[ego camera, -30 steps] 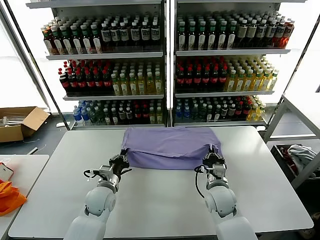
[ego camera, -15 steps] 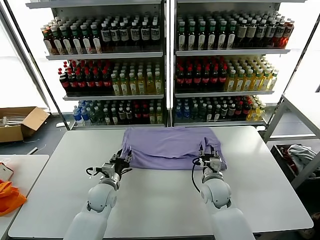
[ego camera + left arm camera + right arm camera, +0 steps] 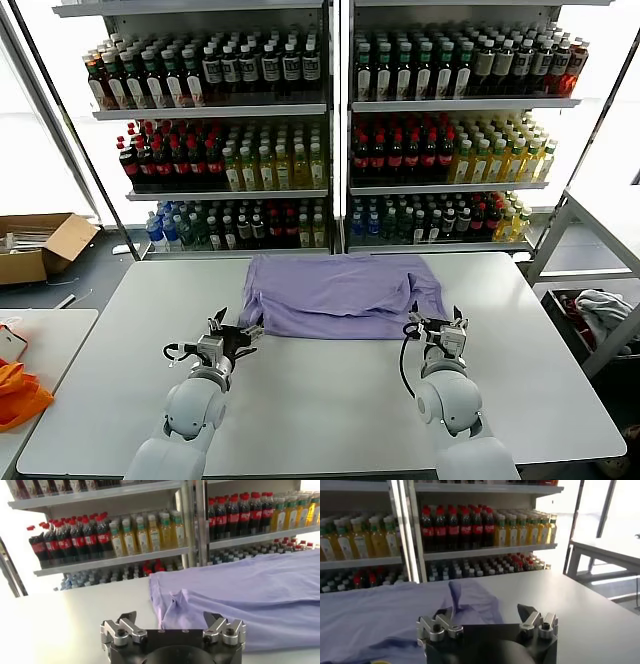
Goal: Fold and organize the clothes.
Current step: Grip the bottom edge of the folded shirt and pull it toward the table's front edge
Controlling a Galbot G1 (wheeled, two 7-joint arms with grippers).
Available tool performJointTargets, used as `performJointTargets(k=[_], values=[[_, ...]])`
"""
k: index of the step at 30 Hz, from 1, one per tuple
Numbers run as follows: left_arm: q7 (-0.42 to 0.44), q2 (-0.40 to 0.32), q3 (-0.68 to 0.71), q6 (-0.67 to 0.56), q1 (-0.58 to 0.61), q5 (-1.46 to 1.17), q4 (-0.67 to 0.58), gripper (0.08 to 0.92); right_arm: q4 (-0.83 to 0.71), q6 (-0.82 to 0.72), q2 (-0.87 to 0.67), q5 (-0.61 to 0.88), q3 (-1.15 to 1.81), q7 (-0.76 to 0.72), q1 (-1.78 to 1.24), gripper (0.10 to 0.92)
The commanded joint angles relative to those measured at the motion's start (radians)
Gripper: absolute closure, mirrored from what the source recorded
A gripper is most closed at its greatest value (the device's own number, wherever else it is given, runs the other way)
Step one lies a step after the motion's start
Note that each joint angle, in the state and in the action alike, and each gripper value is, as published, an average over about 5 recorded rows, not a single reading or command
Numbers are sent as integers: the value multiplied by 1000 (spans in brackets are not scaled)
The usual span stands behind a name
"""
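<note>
A lavender T-shirt [image 3: 340,295] lies folded over, plain side up, at the far middle of the white table [image 3: 330,400]. My left gripper [image 3: 232,335] is open and empty, just off the shirt's near left corner. My right gripper [image 3: 437,325] is open and empty, just off the near right corner. In the left wrist view the shirt [image 3: 240,595] lies beyond the spread fingers of the left gripper [image 3: 172,617]. In the right wrist view the shirt [image 3: 385,615] lies ahead of the right gripper [image 3: 485,613], with a small raised fold at its edge.
Shelves of bottles [image 3: 330,130] stand behind the table. An orange cloth [image 3: 20,392] lies on a side table at the left, with a cardboard box [image 3: 40,245] beyond it. A grey-white fabric bundle [image 3: 600,310] sits in a rack at the right.
Both grippers let go of the shirt's near edge. The shirt still lies about as long front to back. The right gripper has shifted right.
</note>
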Motion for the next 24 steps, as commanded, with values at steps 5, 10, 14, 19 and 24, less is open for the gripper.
performJointTargets(k=[5,10,14,19,24], values=[[-4,7,-10,16,23,4,-12,177,30,-32,-11,6,17,25,-46,203],[-7,7,-14,16,10,-29,-7,177,-1,-35,-14,4,18,19,-32,203],[-8,7,-11,20,10,-36,-5,177,-33,-32,-16,4,17,14,-26,203],[-8,9,-6,25,14,-34,3,177,-61,-29,-11,6,15,11,-23,203],[-7,7,2,25,16,-30,10,177,-87,-19,-10,7,21,8,-21,250]])
